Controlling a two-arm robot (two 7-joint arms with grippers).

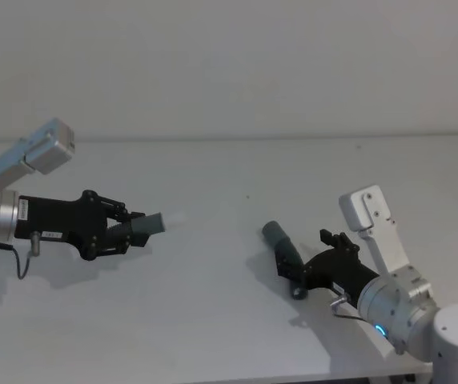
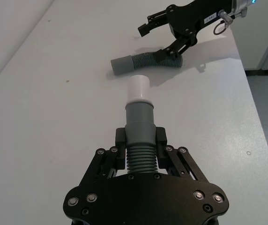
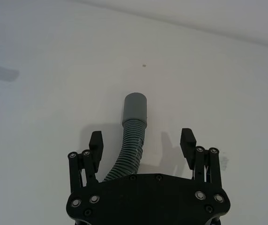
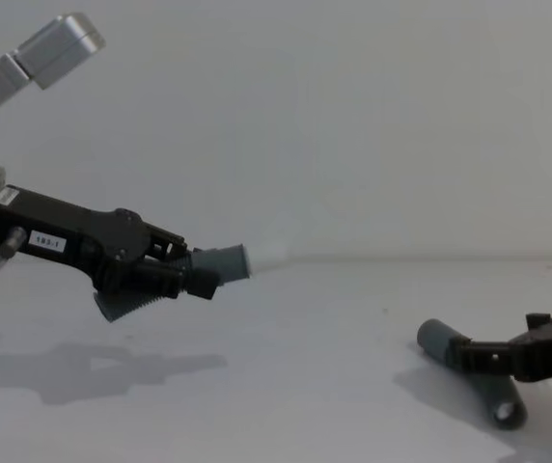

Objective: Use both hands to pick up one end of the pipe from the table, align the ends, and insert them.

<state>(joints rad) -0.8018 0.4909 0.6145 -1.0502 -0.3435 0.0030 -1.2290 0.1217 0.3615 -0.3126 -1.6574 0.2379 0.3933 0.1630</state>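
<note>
My left gripper (image 1: 137, 228) is shut on one pipe piece (image 1: 154, 223) where its grey cuff meets the ribbed part and holds it above the table (image 1: 213, 320). In the left wrist view this piece (image 2: 138, 117) points away from the fingers, and its grey cuff ends in a white tip (image 2: 138, 89). The other pipe piece (image 1: 281, 244) lies curved on the table at the right. My right gripper (image 1: 303, 262) is open and low over it. In the right wrist view the fingers (image 3: 95, 140) stand on either side of the ribbed part (image 3: 130, 150), apart from it, with the grey cuff (image 3: 135, 108) pointing away.
The white table runs to a plain wall at the back. Its front edge (image 1: 237, 378) lies close below the right arm. In the left wrist view the table's side edge (image 2: 253, 103) drops off just beyond the right arm.
</note>
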